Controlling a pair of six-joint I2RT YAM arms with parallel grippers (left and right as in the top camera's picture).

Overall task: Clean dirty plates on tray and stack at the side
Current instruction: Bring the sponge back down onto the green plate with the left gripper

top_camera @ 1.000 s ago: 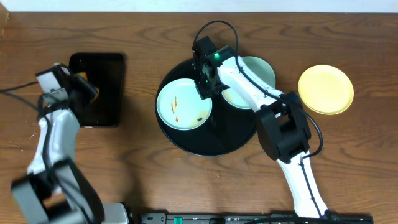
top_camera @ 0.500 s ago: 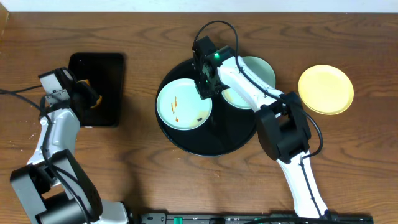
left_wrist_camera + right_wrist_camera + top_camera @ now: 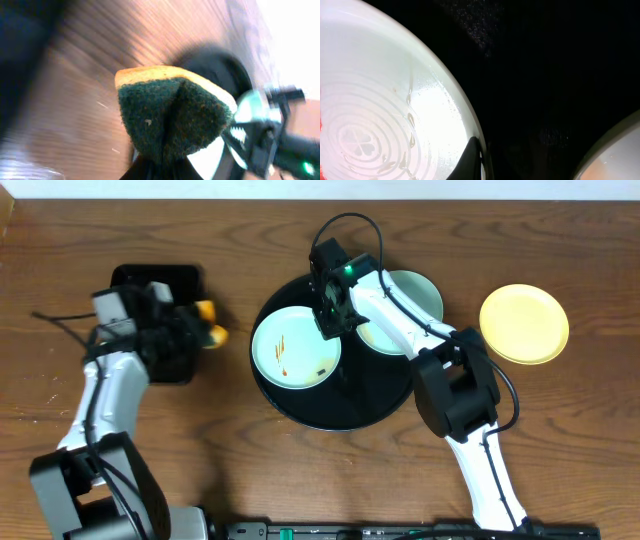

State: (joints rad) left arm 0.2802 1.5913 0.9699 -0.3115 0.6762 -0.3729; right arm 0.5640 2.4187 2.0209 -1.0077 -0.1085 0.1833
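Grips yellow-green sponge (image 3: pixel 172 117) in shut L gripper (image 3: pixel 197 332) betw. rect. tray (image 3: pixel 175 282) and round tray (image 3: pixel 340 408), pinches streaked mint plate (image 3: pixel 290 352) at far-right rim w/ shut R gripper (image 3: pixel 331 320).

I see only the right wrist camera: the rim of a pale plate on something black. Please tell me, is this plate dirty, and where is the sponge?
Observer: Yes. Overhead, the streaked plate that the right gripper pinches has orange-brown marks left of its centre.
Operator: And the sponge?
Observer: The left gripper holds the sponge above the table, left of the round tray, not touching the plate.
Operator: Other plates?
Observer: A second mint plate lies on the tray; a yellow plate sits on the table to its right.
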